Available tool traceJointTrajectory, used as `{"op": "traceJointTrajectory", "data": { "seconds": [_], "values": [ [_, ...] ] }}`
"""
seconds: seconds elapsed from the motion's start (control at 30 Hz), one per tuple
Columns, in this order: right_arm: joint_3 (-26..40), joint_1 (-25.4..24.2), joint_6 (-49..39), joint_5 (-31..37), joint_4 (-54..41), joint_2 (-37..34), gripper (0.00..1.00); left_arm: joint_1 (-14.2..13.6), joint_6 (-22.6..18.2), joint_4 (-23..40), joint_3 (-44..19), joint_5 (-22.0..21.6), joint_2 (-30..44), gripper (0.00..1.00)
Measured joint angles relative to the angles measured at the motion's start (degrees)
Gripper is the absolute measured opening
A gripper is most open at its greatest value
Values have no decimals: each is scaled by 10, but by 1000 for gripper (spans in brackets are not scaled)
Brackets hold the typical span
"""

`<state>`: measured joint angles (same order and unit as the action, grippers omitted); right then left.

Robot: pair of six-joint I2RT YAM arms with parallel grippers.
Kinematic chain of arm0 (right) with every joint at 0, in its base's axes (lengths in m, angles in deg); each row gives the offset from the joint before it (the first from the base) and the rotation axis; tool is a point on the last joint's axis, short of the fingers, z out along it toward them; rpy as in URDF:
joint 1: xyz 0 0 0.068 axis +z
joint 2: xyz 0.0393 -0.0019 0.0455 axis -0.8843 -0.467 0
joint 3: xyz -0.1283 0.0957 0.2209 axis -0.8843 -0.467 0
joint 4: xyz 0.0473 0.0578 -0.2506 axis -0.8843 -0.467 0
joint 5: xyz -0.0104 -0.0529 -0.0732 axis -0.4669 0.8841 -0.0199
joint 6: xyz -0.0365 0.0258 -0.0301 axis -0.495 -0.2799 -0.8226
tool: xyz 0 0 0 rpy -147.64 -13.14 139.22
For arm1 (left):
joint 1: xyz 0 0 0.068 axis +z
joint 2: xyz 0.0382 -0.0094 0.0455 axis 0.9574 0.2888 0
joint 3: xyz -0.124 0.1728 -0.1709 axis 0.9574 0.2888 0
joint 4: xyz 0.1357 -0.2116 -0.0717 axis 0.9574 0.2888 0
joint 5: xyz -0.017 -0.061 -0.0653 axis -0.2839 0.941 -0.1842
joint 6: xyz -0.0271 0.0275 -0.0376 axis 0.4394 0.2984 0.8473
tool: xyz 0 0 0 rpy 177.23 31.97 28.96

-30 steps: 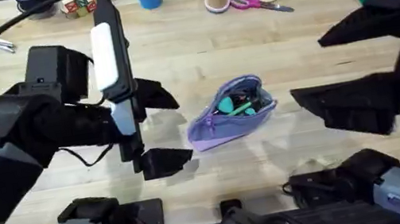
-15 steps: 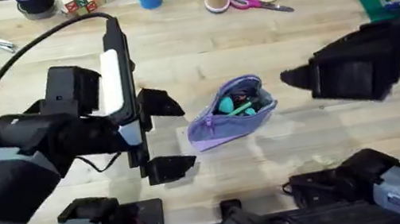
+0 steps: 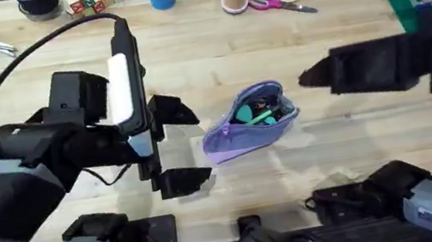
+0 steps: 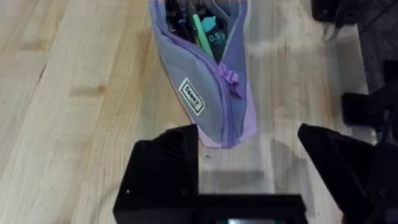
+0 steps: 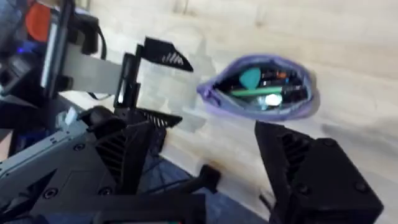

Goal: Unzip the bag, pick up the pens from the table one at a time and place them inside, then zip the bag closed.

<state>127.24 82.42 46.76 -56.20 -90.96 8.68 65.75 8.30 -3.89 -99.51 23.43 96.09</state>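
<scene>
Swinging inward over the table (image 3: 214, 52), the right arm has brought the right gripper (image 3: 314, 79) closer to the bag (image 3: 249, 122) than a second ago, lining up for the zip. Over on the other side the left gripper (image 3: 175, 145) holds steady just beside the bag's closed end, jaws spread wide and empty. The right gripper's jaws gape too. That bag lies mid-table, mouth unzipped, a green pen (image 4: 200, 36) poking inside.
</scene>
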Motion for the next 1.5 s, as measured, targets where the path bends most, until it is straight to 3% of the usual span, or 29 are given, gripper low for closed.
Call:
{"op": "traceJointTrajectory", "data": {
  "seconds": [0.4,0.63,0.83,1.03,1.23,1.5],
  "values": [
    [-140,66,80,-58,82,-18,996,0,0,0,0,0,0,995],
    [-164,125,139,3,123,-18,996,0,0,0,0,0,0,994],
    [-165,225,178,83,158,-23,996,0,-2,0,0,0,0,994],
    [-165,309,232,154,185,-76,996,0,-2,0,0,0,0,995],
    [-165,355,290,178,229,-128,995,0,-2,0,0,0,0,995],
    [-165,378,367,201,232,-154,996,0,-2,0,0,0,0,995]
  ]
}}
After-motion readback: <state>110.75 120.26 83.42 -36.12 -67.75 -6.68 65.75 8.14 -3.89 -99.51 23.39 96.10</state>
